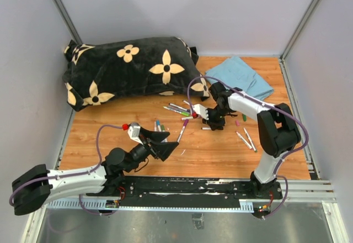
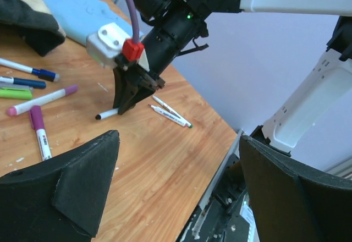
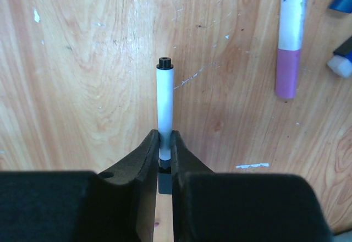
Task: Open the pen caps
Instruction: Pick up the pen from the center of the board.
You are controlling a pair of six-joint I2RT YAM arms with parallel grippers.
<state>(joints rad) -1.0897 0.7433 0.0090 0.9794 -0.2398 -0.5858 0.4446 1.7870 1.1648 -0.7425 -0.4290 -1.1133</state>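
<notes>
Wooden table (image 1: 220,149) between pale grey, metal-framed walls (image 1: 220,11)

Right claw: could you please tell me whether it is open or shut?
Shut on the white pen: the right claw pinches its barrel from both sides.

pen caps (image 2: 37,117) | purple, pink, blue, green | some fitted on, some loose | lying flat

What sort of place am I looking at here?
Probably a robotics lab test cell: a wooden table boxed in by plain grey panels, a left arm and right arm bolted along its near edge, marker pens scattered as props.
</notes>
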